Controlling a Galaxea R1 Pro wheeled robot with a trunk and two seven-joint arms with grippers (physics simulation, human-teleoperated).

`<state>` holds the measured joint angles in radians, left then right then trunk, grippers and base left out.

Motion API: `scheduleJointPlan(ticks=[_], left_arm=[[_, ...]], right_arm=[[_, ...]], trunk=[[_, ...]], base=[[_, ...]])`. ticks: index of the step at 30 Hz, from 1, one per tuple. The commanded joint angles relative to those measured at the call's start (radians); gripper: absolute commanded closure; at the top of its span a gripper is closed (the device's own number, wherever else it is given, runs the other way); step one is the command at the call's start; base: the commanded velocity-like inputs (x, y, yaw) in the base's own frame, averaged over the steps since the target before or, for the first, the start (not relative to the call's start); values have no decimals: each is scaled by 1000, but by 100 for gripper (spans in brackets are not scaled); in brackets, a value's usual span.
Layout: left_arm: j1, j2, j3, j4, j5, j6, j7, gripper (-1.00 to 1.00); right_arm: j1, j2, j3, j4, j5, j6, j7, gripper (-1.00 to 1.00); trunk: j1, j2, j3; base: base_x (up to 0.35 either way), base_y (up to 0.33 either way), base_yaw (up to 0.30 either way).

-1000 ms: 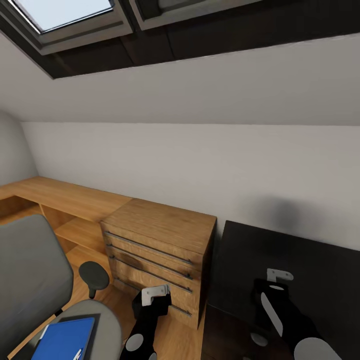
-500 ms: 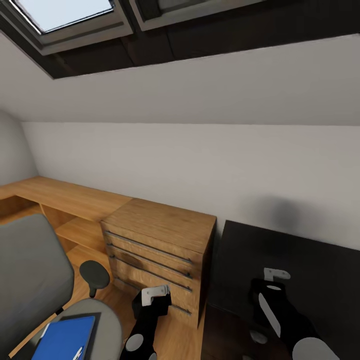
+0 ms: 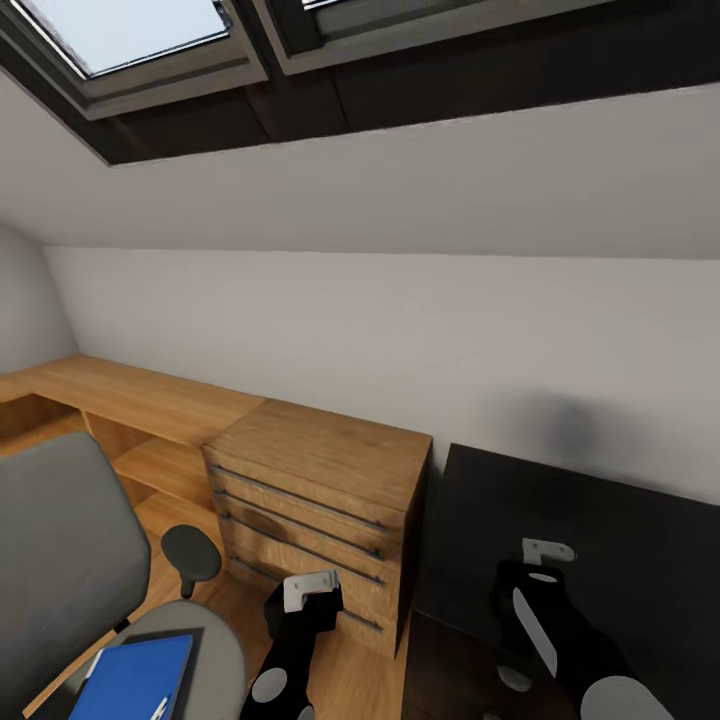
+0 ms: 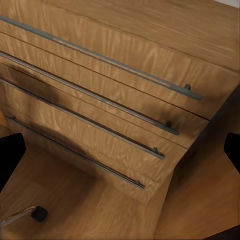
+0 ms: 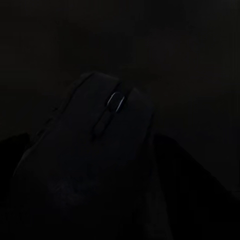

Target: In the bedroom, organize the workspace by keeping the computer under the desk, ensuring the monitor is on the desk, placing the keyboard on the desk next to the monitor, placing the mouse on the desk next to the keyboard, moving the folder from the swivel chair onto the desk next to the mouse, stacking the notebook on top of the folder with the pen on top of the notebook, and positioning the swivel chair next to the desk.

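The swivel chair (image 3: 60, 560) with its grey seat and back stands at the lower left of the head view. On its seat lies the blue folder (image 3: 135, 680), with the white pen (image 3: 155, 710) on its near end and a dark flat edge showing around it. My left gripper (image 3: 305, 600) hangs open in front of the wooden dresser, beside the chair, with nothing between its fingers. My right gripper (image 3: 530, 585) is over the black desk (image 3: 620, 520). The right wrist view is very dark and shows the mouse (image 5: 107, 130) close up, with dark fingers against both its sides.
A light-wood dresser (image 3: 320, 480) with several long-handled drawers (image 4: 100, 105) stands between chair and desk. Low wood shelving (image 3: 120, 400) runs left along the white wall. The sloped ceiling and skylights (image 3: 130, 40) are overhead. A chair caster (image 4: 39, 214) rests on the plank floor.
The head camera has tilted up slightly, so more skylight shows. My right gripper has drifted a little to the left over the desk. The left arm and the chair are unchanged.
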<state>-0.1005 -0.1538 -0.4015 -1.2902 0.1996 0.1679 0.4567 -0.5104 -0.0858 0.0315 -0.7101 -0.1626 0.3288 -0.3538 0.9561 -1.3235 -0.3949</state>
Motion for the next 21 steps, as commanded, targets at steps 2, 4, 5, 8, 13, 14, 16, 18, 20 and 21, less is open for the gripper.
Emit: scheduleJointPlan(ticks=[2,4,5,8,13,14,16,18,20,21], left_arm=[[-1,0,-2,-1,6,4,7,-100],[-1,0,-2,-1,6,4,7,-100],[-1,0,-2,-1,6,4,7,-100],[-1,0,-2,-1,6,4,7,-100],[-1,1,-2,-1,6,4,7,-100],[-1,1,-2,-1,6,4,7,-100],[-1,1,-2,-1,5,4,7,-100],[-1,1,-2,-1,5,3,7,-100],[-1,1,-2,-1,5,3,7,-100],[-1,1,-2,-1,5,3,7,-100]], right_arm=[[0,12,19,-2,-7,3,2,100],[0,18,31,-3,-7,2,4,100],[0,22,39,-3,-7,2,5,100],[0,45,50,-11,-7,1,6,100],[0,63,53,-13,-8,2,7,100],[0,67,54,-14,-8,2,7,100],[0,78,58,-14,-7,2,9,100],[0,82,83,-14,-6,2,11,100],[0,82,108,-14,-6,3,11,100],[0,82,121,-14,-7,3,11,100]], trunk=[[-8,14,5],[-15,28,11],[-19,35,15],[-23,42,18],[-23,42,18],[-23,42,18],[-23,42,18],[-23,42,18],[-23,42,18],[-23,42,18]], base=[[0,0,0],[0,0,0],[0,0,0],[0,0,11],[0,0,85],[0,0,126],[0,0,136],[-3,0,102],[-56,0,54],[-165,0,27]])
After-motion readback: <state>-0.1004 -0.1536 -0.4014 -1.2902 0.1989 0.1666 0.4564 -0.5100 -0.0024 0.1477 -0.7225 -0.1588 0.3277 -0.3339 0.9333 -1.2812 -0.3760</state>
